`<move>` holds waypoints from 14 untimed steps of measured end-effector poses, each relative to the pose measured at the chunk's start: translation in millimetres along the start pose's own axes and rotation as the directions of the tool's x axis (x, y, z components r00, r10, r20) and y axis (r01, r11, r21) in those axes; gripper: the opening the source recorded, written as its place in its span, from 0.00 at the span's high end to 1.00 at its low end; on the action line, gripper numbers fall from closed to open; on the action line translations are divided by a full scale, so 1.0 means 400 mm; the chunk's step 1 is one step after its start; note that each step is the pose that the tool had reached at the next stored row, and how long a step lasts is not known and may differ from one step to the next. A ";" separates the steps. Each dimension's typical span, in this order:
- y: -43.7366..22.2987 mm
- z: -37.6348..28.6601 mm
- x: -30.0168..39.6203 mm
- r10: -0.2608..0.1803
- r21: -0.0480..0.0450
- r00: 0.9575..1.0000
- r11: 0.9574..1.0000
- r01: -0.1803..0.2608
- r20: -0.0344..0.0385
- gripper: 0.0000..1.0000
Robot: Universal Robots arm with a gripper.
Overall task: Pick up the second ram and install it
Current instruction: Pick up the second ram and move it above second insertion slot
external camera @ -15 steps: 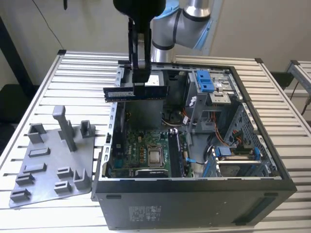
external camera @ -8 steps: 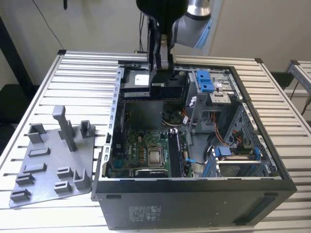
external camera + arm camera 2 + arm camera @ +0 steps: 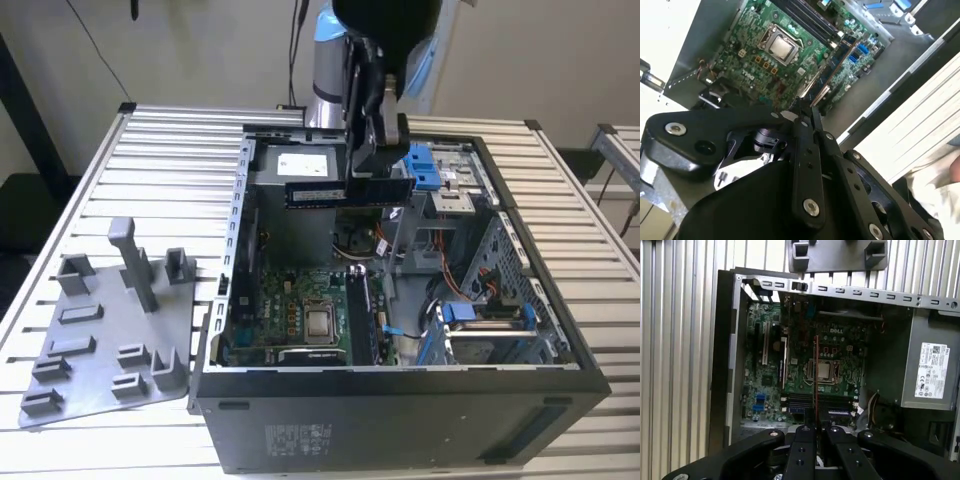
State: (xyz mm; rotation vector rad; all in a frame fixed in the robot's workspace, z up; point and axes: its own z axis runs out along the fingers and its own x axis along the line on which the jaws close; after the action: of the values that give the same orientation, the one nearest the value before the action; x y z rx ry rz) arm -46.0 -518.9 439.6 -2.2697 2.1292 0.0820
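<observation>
Your end effector (image 3: pixel 372 172) is clamped on the RAM stick (image 3: pixel 345 192), holding it level and on edge in the air above the open computer case (image 3: pixel 400 410), over the case's power-supply end. In the first wrist view you see the stick edge-on over the motherboard (image 3: pixel 845 375) inside that case, not seated in any slot. A grey parts tray (image 3: pixel 100 340) lies on the bench (image 3: pixel 170 150) beside the case.

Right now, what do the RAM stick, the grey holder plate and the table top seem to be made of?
The RAM stick looks like rigid circuit board: dark bluish, with a pale label. The grey holder plate is probably matte plastic, going by its uniform dull grey. The table top is likely aluminium: pale slotted slats with a faint sheen.
</observation>
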 end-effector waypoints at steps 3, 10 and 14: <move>-0.035 0.000 0.002 0.000 0.000 1.000 1.000 0.000 0.000 0.86; -0.114 -0.002 0.007 0.000 0.000 1.000 1.000 0.000 0.000 0.86; -0.137 -0.002 0.009 0.000 -0.001 1.000 1.000 0.000 0.000 0.86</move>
State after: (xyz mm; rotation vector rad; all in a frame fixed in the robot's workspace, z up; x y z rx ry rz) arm 8.8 -518.9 439.5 -2.2701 2.1297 0.0831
